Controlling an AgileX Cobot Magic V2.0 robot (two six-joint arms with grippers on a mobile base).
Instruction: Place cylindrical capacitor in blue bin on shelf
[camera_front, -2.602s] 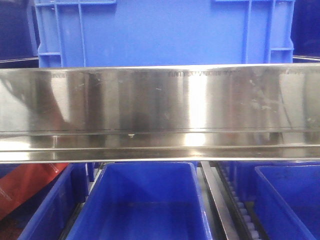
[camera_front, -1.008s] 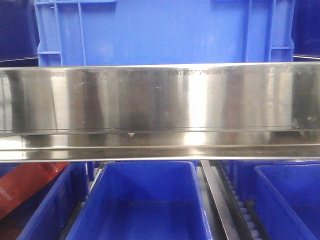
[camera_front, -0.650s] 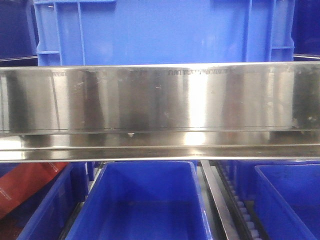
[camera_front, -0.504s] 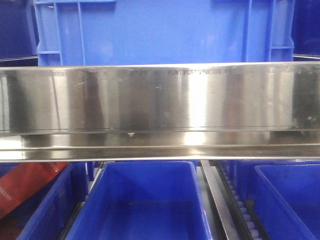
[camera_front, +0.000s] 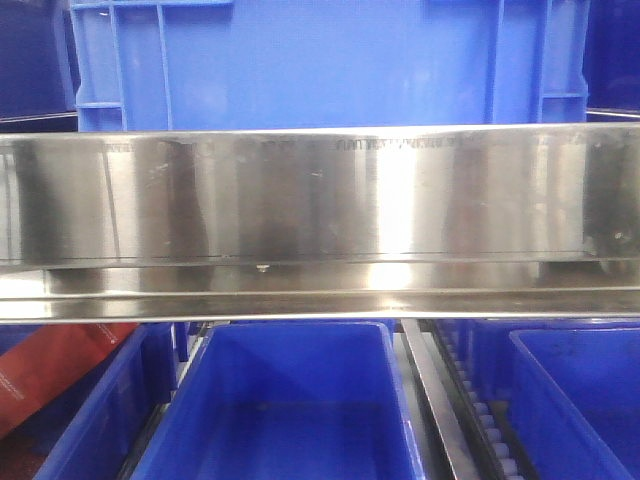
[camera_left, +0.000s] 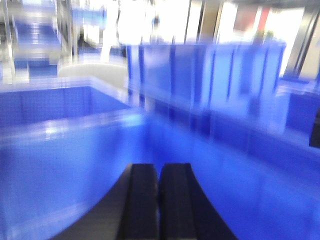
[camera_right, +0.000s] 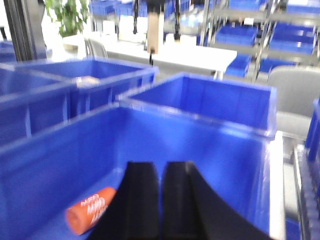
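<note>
Front view: I'm looking at the shelf (camera_front: 320, 195) head on, its shiny scratched steel rail filling the middle of the frame. A tall blue crate (camera_front: 330, 65) is sitting above and behind the rail. Below the rail I'm seeing a row of blue bins, the centre bin (camera_front: 285, 400) open toward me, another bin (camera_front: 580, 400) to its right, and a roller track (camera_front: 470, 410) running between them. Something red (camera_front: 55, 370) is showing in the lower-left bin; I can't tell what it is.

Left wrist view is motion-blurred. I'm seeing the left gripper (camera_left: 159, 200) with its two dark fingers (camera_left: 142, 200) pressed together, only a thin seam between them, nothing visible in them. They're pointing over a blue bin interior (camera_left: 75, 165), with more blue crates (camera_left: 210, 75) behind.

Right wrist view: I'm seeing the right gripper (camera_right: 161, 205) with its fingers (camera_right: 142, 205) clenched too, a narrow line between them, nothing gripped that I can see. They're hovering over the near blue bin (camera_right: 200, 145). The cylindrical capacitor (camera_right: 91, 210), orange with white lettering, is lying on its side on that bin's floor, just to the left of the fingers and apart from them. More blue bins are sitting behind and to the left, one directly behind (camera_right: 220, 97). A white tabletop (camera_right: 190, 52) and racks of blue bins are showing in the blurry background.
</note>
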